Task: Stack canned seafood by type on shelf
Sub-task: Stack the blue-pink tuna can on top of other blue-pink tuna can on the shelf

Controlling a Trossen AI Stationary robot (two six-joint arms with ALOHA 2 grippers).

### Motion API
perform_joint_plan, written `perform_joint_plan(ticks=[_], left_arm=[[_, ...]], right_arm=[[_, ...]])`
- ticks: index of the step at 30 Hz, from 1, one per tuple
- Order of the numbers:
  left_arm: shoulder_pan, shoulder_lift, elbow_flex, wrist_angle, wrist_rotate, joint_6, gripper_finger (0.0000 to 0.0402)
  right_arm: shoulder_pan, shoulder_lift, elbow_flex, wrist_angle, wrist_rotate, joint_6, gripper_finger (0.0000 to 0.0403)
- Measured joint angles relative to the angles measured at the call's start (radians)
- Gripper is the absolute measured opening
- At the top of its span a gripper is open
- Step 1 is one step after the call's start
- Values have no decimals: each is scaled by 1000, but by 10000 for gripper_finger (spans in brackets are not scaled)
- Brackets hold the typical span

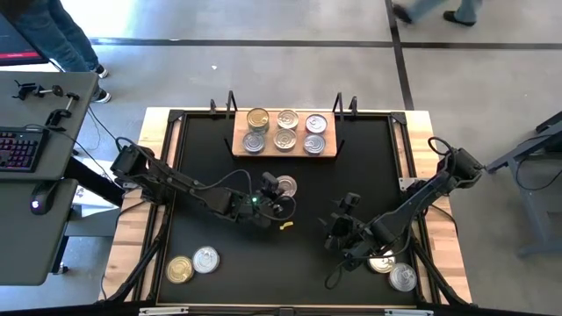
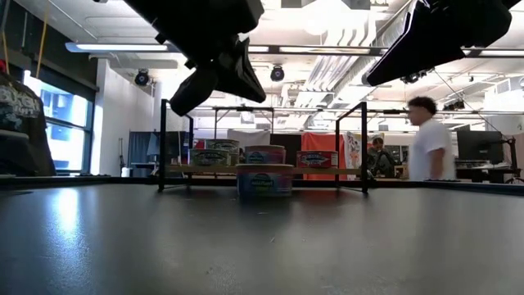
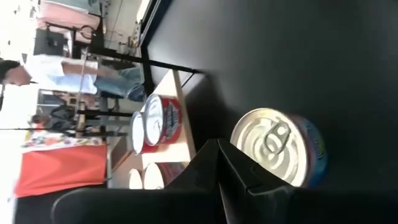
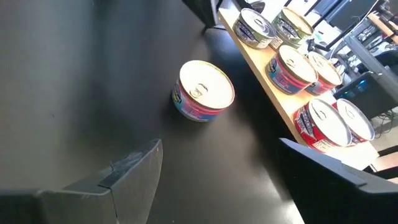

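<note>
Nearest the low camera stretches the bare black surface (image 2: 262,246), and beyond it a single tin (image 2: 264,180) with a blue label stands alone in front of the shelf (image 2: 262,170). From above, that same tin sits just beside the left gripper (image 1: 279,204), whose jaws are pressed together and hold nothing; the left wrist view shows its silver pull-tab lid close past the dark fingers (image 3: 249,186), apart from them. A small yellow scrap (image 1: 284,226) lies on the surface just below that gripper. The shelf, a light-brown board with thin black uprights, lies at the far middle of the surface and carries seven tins in two rows of three places, with two stacked at the back left: a gold-lidded one (image 1: 257,118) on top there and silver lids in the other places. In the right wrist view the tins at one end of the board have red side labels. The right gripper (image 1: 341,230) hovers over the near right part of the surface with its jaws spread wide and empty. Two tins (image 1: 393,269) lie near the front right corner, one partly under the right arm. Two more, one gold (image 1: 180,269) and one silver (image 1: 205,259), rest touching near the front left corner. People show in the room behind.
</note>
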Motion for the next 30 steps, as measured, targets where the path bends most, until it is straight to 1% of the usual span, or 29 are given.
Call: perform_joint_plan(ticks=[3, 4, 6, 8, 10, 12, 14, 16, 21, 25, 28, 30], left_arm=[[-2, 0, 0, -4, 5, -41, 1], [-4, 0, 0, -11, 7, -64, 1], [-8, 0, 0, -54, 23, -134, 1], [-9, 0, -4, -116, 47, -229, 1], [-7, 0, -22, -163, 72, -333, 0], [1, 1, -57, -169, 104, -417, 0], [14, 1, -102, -149, 139, -486, 0], [30, 1, -152, -103, 171, -537, 0], [83, 2, -280, 87, 189, -570, 0], [131, 2, -343, 241, 239, -562, 0], [161, 2, -367, 321, 272, -534, 0], [179, 2, -371, 357, 315, -519, 0]], right_arm=[[-13, 8, -39, 49, 27, -29, 307], [-26, 9, -67, 91, 16, -52, 307], [-66, 9, -134, 230, -42, -103, 307], [-118, 10, -213, 432, -128, -198, 307], [-182, 10, -297, 686, -255, -319, 307], [-260, 10, -369, 910, -378, -418, 307], [-340, 10, -419, 1061, -472, -467, 307], [-417, 10, -445, 1124, -549, -498, 307], [-554, 33, -451, 1143, -681, -576, 307], [-622, 95, -451, 1186, -774, -613, 307], [-664, 157, -446, 1246, -827, -649, 307], [-687, 197, -420, 1267, -883, -657, 307]])
